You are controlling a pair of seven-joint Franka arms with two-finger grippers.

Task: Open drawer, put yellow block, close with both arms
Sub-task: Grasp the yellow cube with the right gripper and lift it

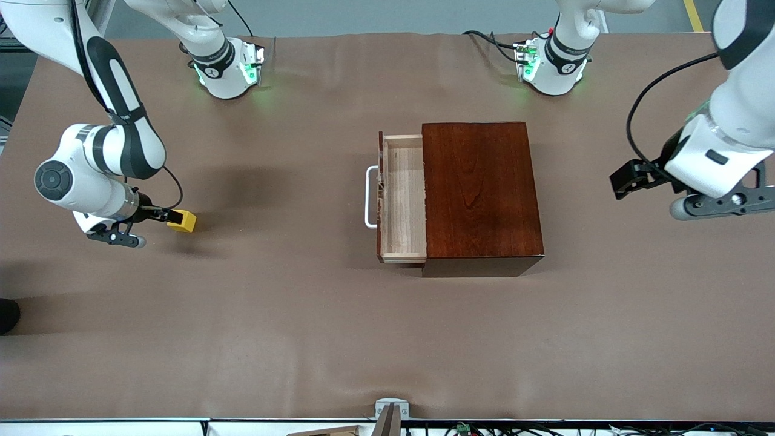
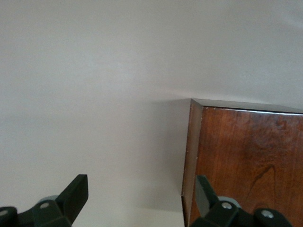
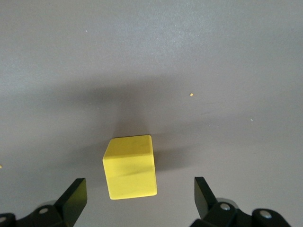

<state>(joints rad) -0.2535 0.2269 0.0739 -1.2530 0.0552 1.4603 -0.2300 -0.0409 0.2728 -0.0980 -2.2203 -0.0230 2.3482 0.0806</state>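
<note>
The yellow block (image 1: 182,221) lies on the table toward the right arm's end. My right gripper (image 1: 161,214) is low beside it and open. In the right wrist view the block (image 3: 130,166) sits just ahead of the gap of the right gripper (image 3: 139,197), touching neither finger. The drawer (image 1: 404,200) is pulled partly out of the dark reddish-brown box (image 1: 481,194), its white handle (image 1: 369,197) facing the right arm's end; the tray is empty. My left gripper (image 1: 625,180) is open in the air beside the box at the left arm's end. The left wrist view shows the left gripper (image 2: 140,197) and the box's corner (image 2: 246,156).
The brown table cover (image 1: 272,315) spreads all round the box. The two green-lit arm bases (image 1: 233,69) (image 1: 548,63) stand at the edge farthest from the front camera. A small metal bracket (image 1: 390,412) sits at the nearest table edge.
</note>
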